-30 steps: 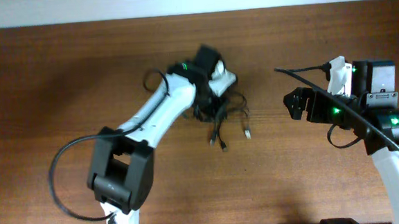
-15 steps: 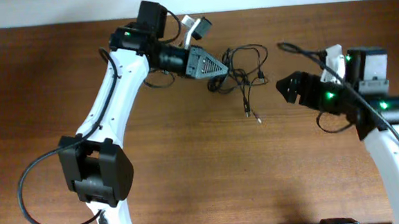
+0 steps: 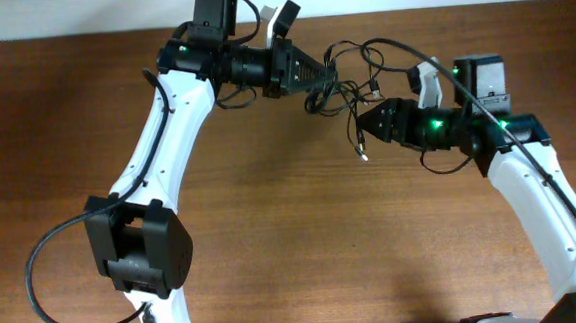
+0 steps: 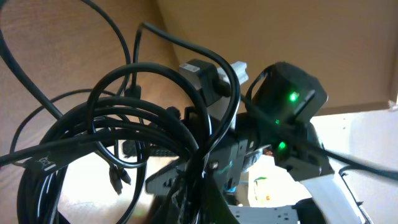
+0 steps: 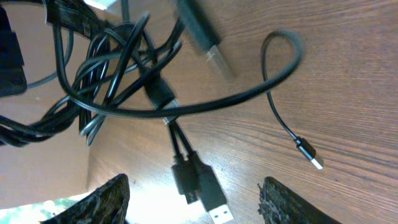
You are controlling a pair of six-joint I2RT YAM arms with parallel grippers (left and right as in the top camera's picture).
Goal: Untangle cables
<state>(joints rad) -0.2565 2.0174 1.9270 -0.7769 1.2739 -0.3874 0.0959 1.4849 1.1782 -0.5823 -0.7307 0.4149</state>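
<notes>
- left gripper (image 3: pixel 325 77), how does it stand?
- it is closed tight, and it has hold of the cables (image 4: pixel 143 124). it is near the far edge of the wooden surface (image 3: pixel 272 233), pointing toward the right arm.
- and where are the cables exactly?
- they are bunched at that gripper, several thin black cords looped over each other. from the bunch some loops go out to the right, and one loose end with a plug (image 3: pixel 364 155) hangs toward the near side. i cannot tell if this end touches the wood.
- what about the right gripper (image 3: pixel 364 127)?
- it stands open and holds nothing. in the right wrist view its two fingers (image 5: pixel 109 199) are wide apart at the bottom of the picture. two black plugs (image 5: pixel 205 190) hang in the gap, not touching either finger.
- is it close to the tangle?
- yes, just beside it, facing the left gripper with the cords between them.
- anything else on the cords?
- a silver-tipped plug (image 5: pixel 214 59) hangs higher up, and a thin cord curls off to the right and ends in a small plug (image 5: pixel 309 152) over the wood.
</notes>
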